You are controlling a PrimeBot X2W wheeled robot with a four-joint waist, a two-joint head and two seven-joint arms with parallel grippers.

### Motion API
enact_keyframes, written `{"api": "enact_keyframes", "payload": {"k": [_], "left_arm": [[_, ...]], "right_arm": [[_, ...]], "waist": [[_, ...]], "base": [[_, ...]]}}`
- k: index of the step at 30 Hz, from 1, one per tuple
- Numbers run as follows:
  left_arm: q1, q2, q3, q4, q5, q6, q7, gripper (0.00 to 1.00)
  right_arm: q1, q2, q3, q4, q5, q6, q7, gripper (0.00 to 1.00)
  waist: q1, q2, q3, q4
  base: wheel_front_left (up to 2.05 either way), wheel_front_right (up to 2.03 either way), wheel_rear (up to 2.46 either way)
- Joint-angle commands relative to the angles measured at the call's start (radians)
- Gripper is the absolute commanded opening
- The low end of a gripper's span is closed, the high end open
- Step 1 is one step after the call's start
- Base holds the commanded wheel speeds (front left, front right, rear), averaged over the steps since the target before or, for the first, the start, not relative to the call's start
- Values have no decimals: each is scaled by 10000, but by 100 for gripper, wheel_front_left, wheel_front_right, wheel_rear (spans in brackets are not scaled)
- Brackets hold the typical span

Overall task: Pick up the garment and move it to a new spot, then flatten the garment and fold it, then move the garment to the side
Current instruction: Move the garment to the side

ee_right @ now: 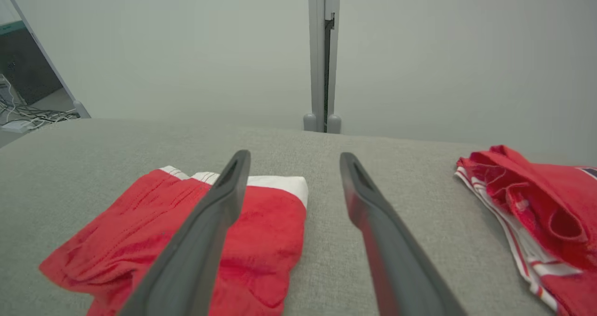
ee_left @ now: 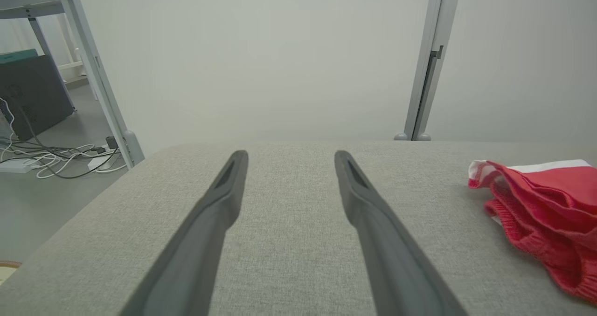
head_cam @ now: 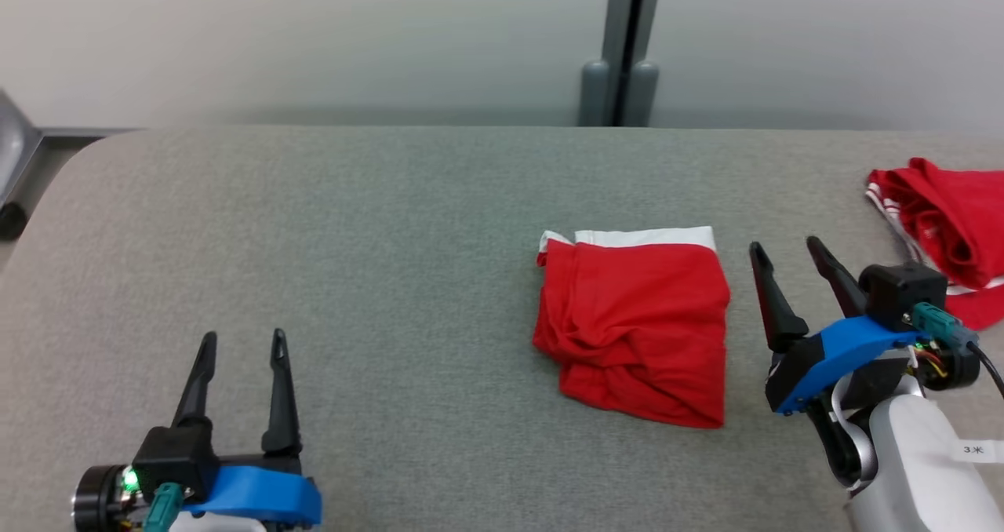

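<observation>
A broad table (head_cam: 314,226) covered in grey woven cloth is seen, its far edge straight and its far left corner rounded. A wide bare stretch is offered ahead of and on both sides of the left claw (head_cam: 243,336), and more bare cloth is found beyond the right claw (head_cam: 784,245) up to the far edge. A plain pale wall (head_cam: 314,38) is set behind the table, divided by a thin grey post (head_cam: 623,45). The garment (head_cam: 639,324), red and soft, is laid just left of the right claw, untouched by it, and well to the right of the left claw. It is folded into a rough rectangle, with a white band along its far edge, a fairly straight right side, and twisted, bunched creases at its near left. A narrow strip of bare cloth is seen between it and the right claw's fingers. A crumpled red heap (head_cam: 949,218) with white striped trim is found to the right of the right claw, at the table's right side, cut off by the frame. Both claws are held wide with nothing gripped, their long, dark, tapered fingers pointed toward the far edge. Loose cables (ee_left: 46,157) are seen on the floor far to the left of the left claw.
</observation>
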Motion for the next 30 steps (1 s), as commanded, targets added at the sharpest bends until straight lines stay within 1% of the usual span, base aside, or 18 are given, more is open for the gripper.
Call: {"api": "enact_keyframes", "payload": {"k": [1,5,9,15,18,21,22,23,24,26,30], "left_arm": [[-241,-32,-61,39,3,-16,-82,100],[-516,-66,-192,223,-12,-34,-175,100],[-631,-88,-224,362,-64,12,-268,100],[-714,-108,-308,524,-105,49,-367,100],[-737,-117,-332,593,-126,59,-410,100],[-780,-119,-335,634,-171,97,-449,100],[-796,-129,-349,653,-177,99,-461,100],[-812,-137,-368,667,-193,108,-462,100],[-821,-136,-377,675,-209,114,-477,100],[-801,-112,-349,664,-202,145,-508,100],[-808,-89,-359,634,-264,162,-536,100]], "right_arm": [[-193,-82,-73,252,18,0,-156,100],[-509,-289,-174,1792,-63,3,-451,100],[-793,-275,-176,3162,-11,1,-849,100],[-1283,-162,-117,4937,-82,1,-1271,100],[-1465,-7,87,5623,-112,1,-1483,100],[-1475,171,275,6264,146,3,-1514,100],[-1490,211,332,6420,223,3,-1555,49],[-1525,256,402,6485,292,3,-1672,18],[-1590,288,446,6507,357,3,-1830,0],[-1762,287,525,6511,460,1,-2071,0],[-1963,35,818,6303,655,0,-2391,0]], "waist": [[0,0,263,311],[0,0,491,757],[0,0,619,1030],[0,0,717,1202],[0,0,724,1248],[0,0,720,1234],[0,0,720,1224],[0,0,721,1210],[0,0,725,1184],[0,0,741,1061],[0,0,777,704]], "base": [[0,0,0],[0,0,0],[0,0,0],[0,0,0],[0,0,0],[0,0,0],[0,0,0],[0,0,0],[0,0,0],[0,0,0],[0,0,0]]}}
